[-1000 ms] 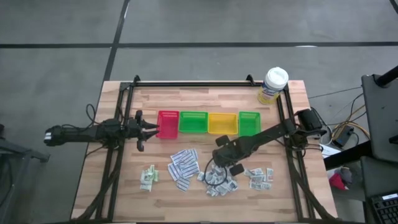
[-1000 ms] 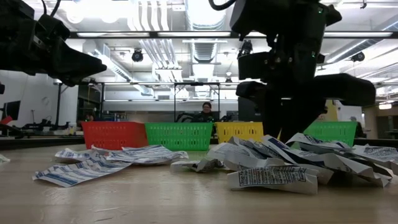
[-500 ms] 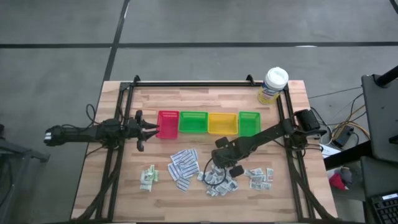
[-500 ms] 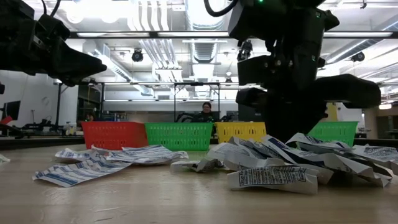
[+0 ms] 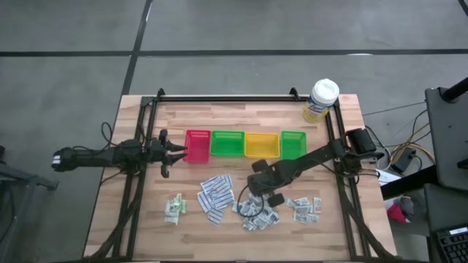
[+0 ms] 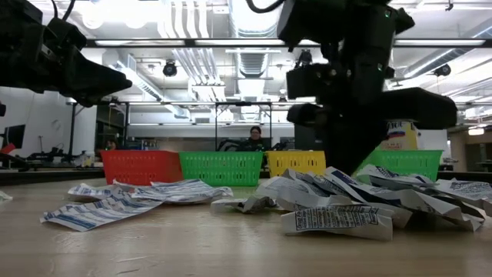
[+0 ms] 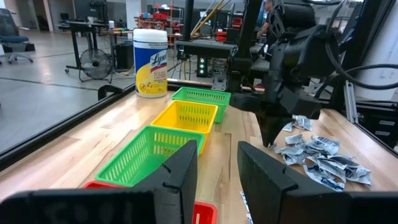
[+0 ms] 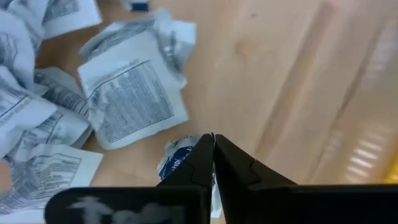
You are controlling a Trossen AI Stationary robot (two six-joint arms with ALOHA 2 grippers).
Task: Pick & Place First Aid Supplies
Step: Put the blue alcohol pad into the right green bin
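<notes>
— Any lettering you can actually read?

— One word. The tub (image 7: 151, 62) by the far edge of the table (image 7: 93, 140) has a yellow label with "Lysol" in dark blue script, clearest from the left wrist.

— The same tub from above?

— The tub shows there with its yellow label, but the wording is too small to read.

— And the packets (image 8: 132, 93)?

— The square ones carry blocks of fine black print, seen close from the right wrist. None of it can be made out. The packet nearest the low camera (image 6: 336, 220) has dark blue lines of text, also unreadable.

— The strips (image 5: 214, 195)?

— Blue print in rows, not legible.
</notes>
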